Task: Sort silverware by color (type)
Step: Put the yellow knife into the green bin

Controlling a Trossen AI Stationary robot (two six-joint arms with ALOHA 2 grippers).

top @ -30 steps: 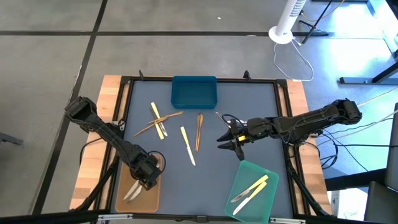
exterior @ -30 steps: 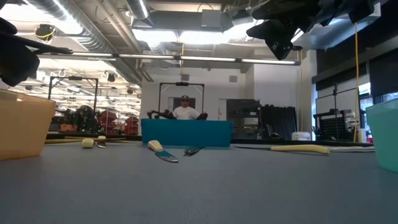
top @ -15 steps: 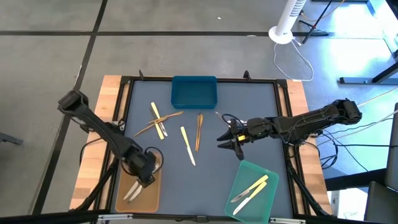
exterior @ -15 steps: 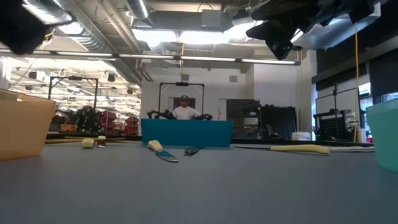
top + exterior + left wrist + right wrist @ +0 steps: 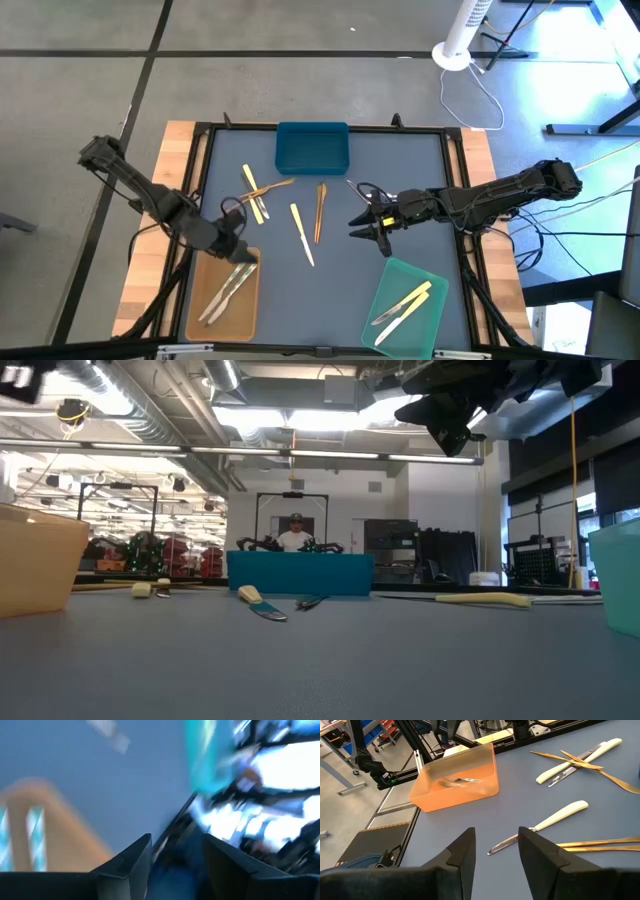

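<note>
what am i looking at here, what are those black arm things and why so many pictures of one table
These are two dark robot arms sorting cutlery by colour. One picture looks straight down, one looks level across the table, and one camera rides on each wrist.

The left arm's tool is open and empty over the far end of the rectangular tan tray, which holds silvery utensils. The right arm's tool hovers open and empty mid-table.

The rectangular green tray holds pale yellow-handled utensils. The rectangular blue tray looks empty. Loose on the grey mat lie a pale yellow-handled knife, two gold-coloured metal utensils, and a crossed pile of yellow and gold-coloured pieces.
</note>
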